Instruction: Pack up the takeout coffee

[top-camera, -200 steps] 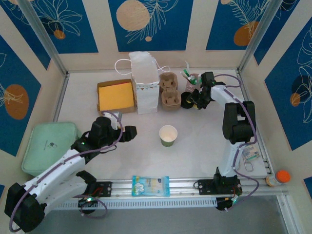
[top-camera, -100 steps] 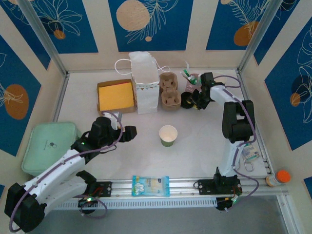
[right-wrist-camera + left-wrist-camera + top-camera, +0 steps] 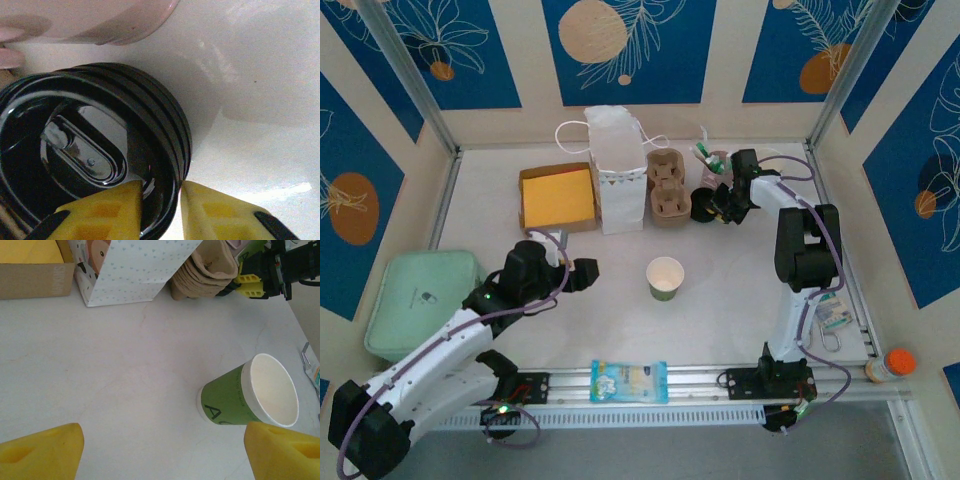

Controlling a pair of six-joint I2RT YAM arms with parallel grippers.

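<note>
Top external view down onto a pale table (image 3: pixel 740 300), boxed in by cream walls with blue leaf-print panels and metal corner posts. Near the middle, upright and open-mouthed: the takeout coffee (image 3: pixel 665 277), a small paper cup, white rim over a green band, lidless, touched by nothing. Just to its left and aimed at it: the left gripper (image 3: pixel 582 272), fingers spread wide, nothing between them. From the left wrist, the cup ahead and right of centre, nearer the right-hand finger. At the far right, beside a pink cup of utensils (image 3: pixel 715 160): the right gripper (image 3: pixel 722 205), yellow fingers pinching the rim of a black lid (image 3: pixel 100 150), one finger inside the rim, one outside.

Likely step in hand: fetching a lid for the cup. To do it well: lift straight up until clear of the pink cup, check for a single lid rather than a nested clump, keep it level, centre it over the cup mouth, press down evenly. Steady the cup low on the green band with the left fingers, gently, to avoid crushing the paper.

Surface matte, whitish, faintly marked, bare around the cup. Along the far edge: an open box with yellow lining (image 3: pixel 558 198), a white paper bag with handles (image 3: pixel 615 170), a cardboard cup carrier (image 3: pixel 667 187). At the left edge, a mint-green case (image 3: pixel 415 300); on the near rail, a blue snack packet (image 3: pixel 629 381).
</note>
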